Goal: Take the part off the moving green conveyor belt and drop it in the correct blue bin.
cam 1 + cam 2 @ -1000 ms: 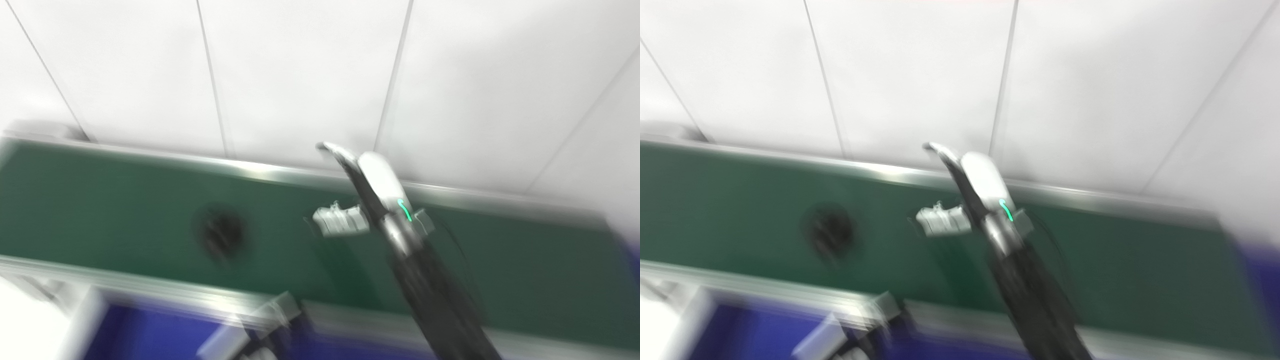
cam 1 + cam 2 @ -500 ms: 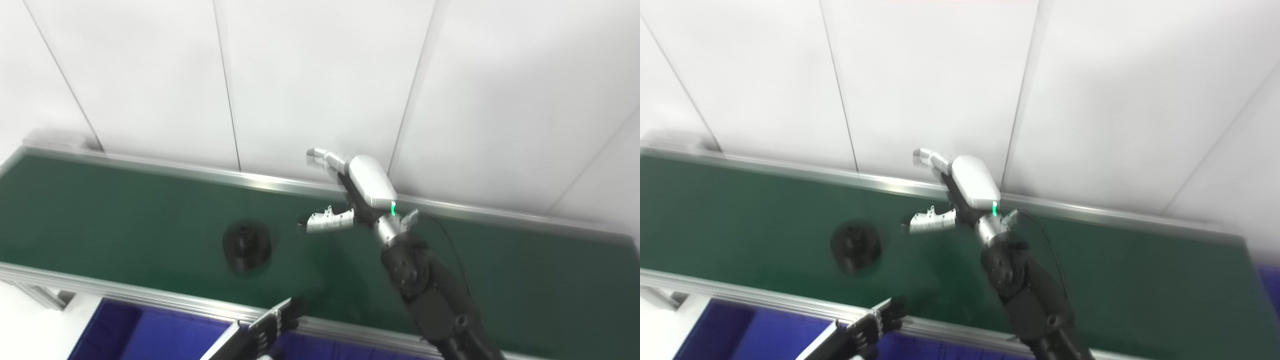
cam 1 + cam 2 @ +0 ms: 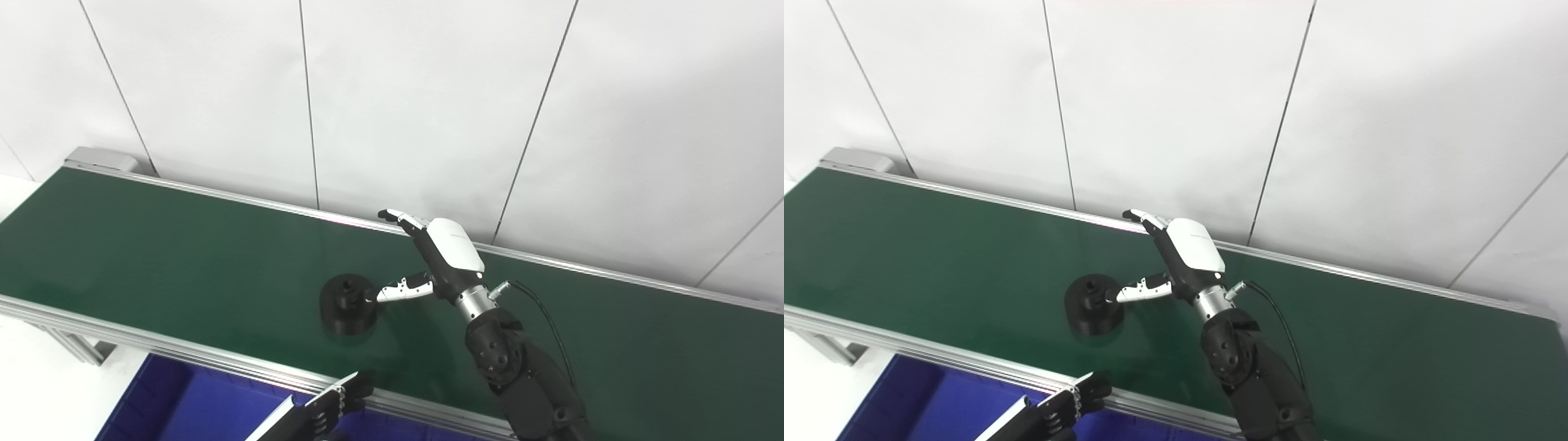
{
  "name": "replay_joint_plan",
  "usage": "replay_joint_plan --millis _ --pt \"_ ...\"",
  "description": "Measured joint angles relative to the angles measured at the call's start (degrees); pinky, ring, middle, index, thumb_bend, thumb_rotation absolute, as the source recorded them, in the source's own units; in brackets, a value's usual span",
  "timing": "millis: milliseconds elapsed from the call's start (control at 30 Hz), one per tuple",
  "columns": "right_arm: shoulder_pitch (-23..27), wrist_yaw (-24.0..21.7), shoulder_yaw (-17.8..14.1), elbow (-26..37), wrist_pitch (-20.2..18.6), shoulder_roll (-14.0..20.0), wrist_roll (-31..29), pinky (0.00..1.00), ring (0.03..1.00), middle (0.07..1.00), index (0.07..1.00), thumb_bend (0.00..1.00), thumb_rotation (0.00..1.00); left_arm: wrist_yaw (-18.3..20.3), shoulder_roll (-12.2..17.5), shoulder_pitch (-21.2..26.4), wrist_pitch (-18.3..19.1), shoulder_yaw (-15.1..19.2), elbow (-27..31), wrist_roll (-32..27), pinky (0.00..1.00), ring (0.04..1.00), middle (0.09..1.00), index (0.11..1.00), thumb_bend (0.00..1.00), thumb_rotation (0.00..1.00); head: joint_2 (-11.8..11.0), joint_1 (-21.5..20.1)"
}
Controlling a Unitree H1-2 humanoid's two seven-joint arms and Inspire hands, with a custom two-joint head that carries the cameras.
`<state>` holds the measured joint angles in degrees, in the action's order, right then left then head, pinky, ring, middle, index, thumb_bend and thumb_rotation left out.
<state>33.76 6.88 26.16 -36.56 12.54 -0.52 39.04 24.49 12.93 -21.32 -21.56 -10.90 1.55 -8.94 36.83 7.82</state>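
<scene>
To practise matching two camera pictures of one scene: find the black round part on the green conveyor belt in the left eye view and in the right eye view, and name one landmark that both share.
Left eye view: the black round part lies a little left of centre, below mid-height.
Right eye view: it sits further left, at similar height.
Shared landmark: the right hand, open, its thumb tip beside the part.

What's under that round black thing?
The green belt is under the round black part, which sits flat on it. The spot it covers is hidden. The right hand is open beside it, thumb near its rim.
</scene>
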Motion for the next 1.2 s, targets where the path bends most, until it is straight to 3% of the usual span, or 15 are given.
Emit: replay_joint_plan --millis 367,600,733,800,933,1033,1200 --pt "0.34 -0.34 1.66 -5.77 0.03 -0.35 -0.11 0.84 0.871 0.873 0.910 1.00 0.39 0.04 -0.02 0.12 0.02 0.03 0.54 -0.85 0.94 0.958 0.970 0.940 0.37 0.71 0.18 -0.18" --pt "1.55 -1.66 4.91 -9.68 -0.01 -0.67 1.07 0.88 0.894 0.911 0.957 1.00 0.34 0.02 0.08 0.19 0.19 0.08 0.88 -0.90 0.94 0.961 0.973 0.942 0.37 0.70 0.53 -0.44" --pt "2.05 -1.28 6.25 -11.72 -0.03 -1.17 2.26 0.76 0.850 0.889 0.935 0.99 0.16 0.04 0.15 0.15 0.26 0.16 1.38 -0.96 0.94 0.961 0.974 0.942 0.38 0.70 0.70 -0.79" --pt "3.50 -0.93 6.59 -13.04 -0.03 -1.15 2.64 0.74 0.842 0.882 0.929 0.98 0.14 0.09 0.23 0.16 0.29 0.19 1.39 -1.15 0.94 0.962 0.974 0.943 0.38 0.70 0.70 -0.88" --pt "5.41 -1.90 7.59 -14.09 -0.23 -1.10 2.82 0.62 0.718 0.802 0.845 0.89 0.01 0.11 0.46 0.11 0.48 0.26 1.61 -1.52 0.94 0.963 0.976 0.942 0.39 0.71 1.23 -1.23" --pt "6.38 -2.05 8.32 -15.02 -0.29 -1.22 2.87 0.51 0.623 0.714 0.783 0.83 0.00 0.12 0.74 0.00 0.63 0.35 1.71 -2.11 0.94 0.962 0.976 0.942 0.38 0.70 1.58 -1.32" --pt "7.81 -2.67 9.82 -15.28 -2.07 -1.20 3.53 0.43 0.541 0.695 0.707 0.78 0.00 0.30 0.97 0.01 0.92 0.40 1.99 -3.41 0.94 0.963 0.975 0.939 0.36 0.67 1.67 -1.49"
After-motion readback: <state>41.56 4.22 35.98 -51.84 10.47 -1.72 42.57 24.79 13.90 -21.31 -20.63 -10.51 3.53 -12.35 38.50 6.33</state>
